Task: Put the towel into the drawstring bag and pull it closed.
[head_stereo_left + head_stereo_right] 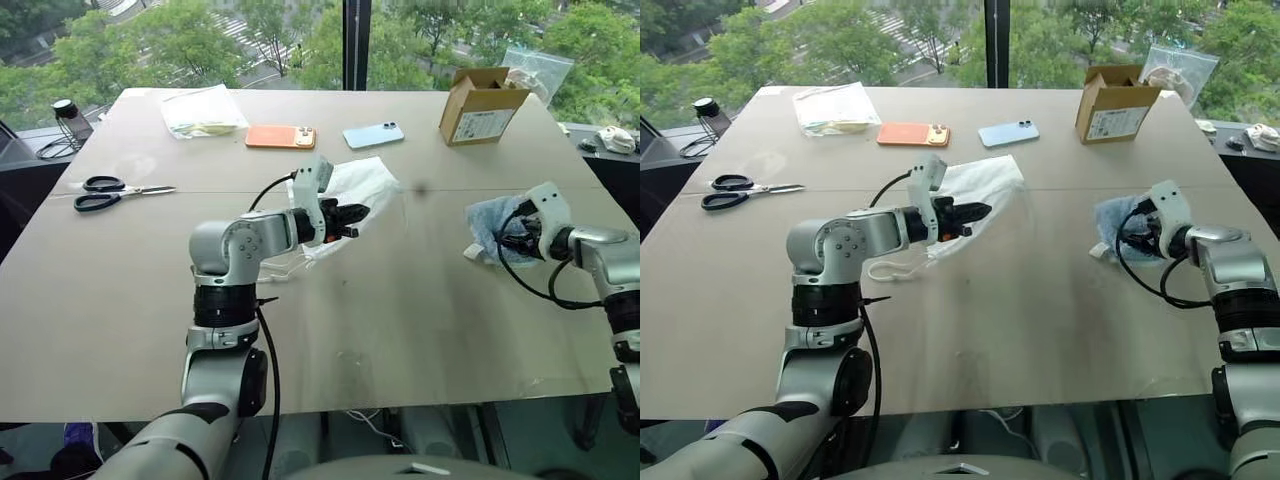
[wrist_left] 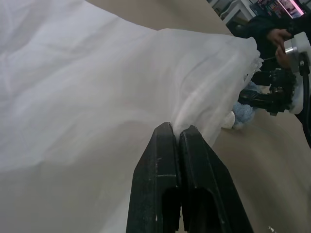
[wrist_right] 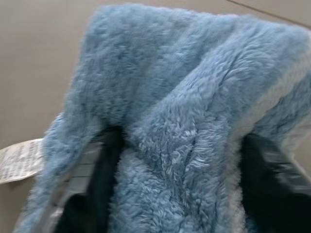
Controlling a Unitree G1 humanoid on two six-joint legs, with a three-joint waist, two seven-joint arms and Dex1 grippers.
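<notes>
**A:** Start with the bag. Your drawstring bag (image 1: pixel 362 190) is thin, limp white cloth near the middle of the surface (image 1: pixel 420 300), partly lifted. It will weigh almost nothing and sag wherever you let it, so I'd judge the hem at the mouth, by the cords, the best place to hold it. Your left end effector (image 1: pixel 352 218) is pinched fully closed on a fold of that cloth.

**B:** And the towel?

**A:** The towel (image 1: pixel 490 225) lies well to the right of the bag. It's fluffy blue terry: soft, light, easy to squash, not slippery, nothing to break. Take a thick bunch through the middle, not the small white tag (image 3: pixel 22 160), which looks too flimsy to lift by.

**B:** Has the right side got it?

**A:** Your right end effector (image 1: pixel 515 243) is about half open with a finger either side of a raised fold of the towel. The pile hides the fingertips, so you can't yet call it a firm grip.
</notes>
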